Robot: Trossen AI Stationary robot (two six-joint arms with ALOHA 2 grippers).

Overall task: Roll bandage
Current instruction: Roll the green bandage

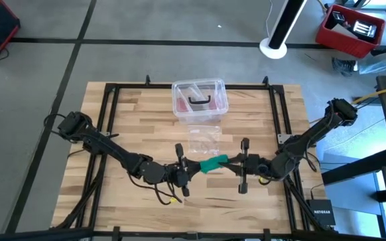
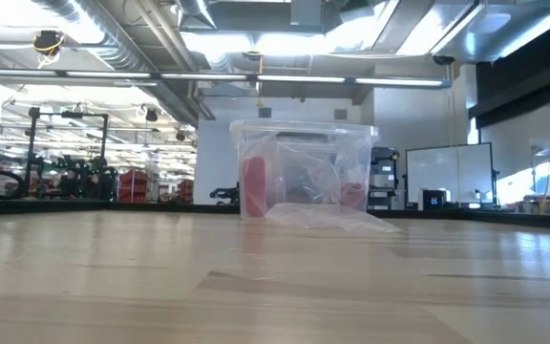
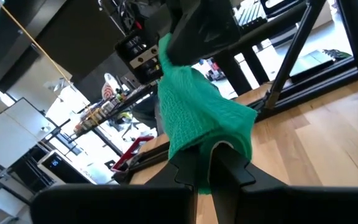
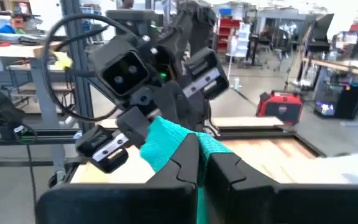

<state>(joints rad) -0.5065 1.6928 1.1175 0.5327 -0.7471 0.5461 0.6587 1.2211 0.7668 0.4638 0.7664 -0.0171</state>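
the bandage point(image 1: 214, 163), teal-green soft woven fabric, hangs bunched above the tabletop point(image 1: 139, 107) of pale wood planks, between the left tool point(image 1: 185, 169) and right tool point(image 1: 235, 163), both clenched on it. behind stands a clear plastic box point(image 1: 200, 100) beside crumpled clear film point(image 1: 205, 138); grey floor point(image 1: 146, 23) surrounds.

A light wooden table point(image 1: 133, 120) of butcher-block planks carried the scene, edged by a black metal frame point(image 1: 110, 94). Toward its far edge stood a clear plastic box point(image 1: 200, 100) with pinkish contents (a dark handle showed on its lid). Just in front of the box, touching or nearly so, lay a crumpled sheet of clear plastic film point(image 1: 205, 139) flat on the wood.
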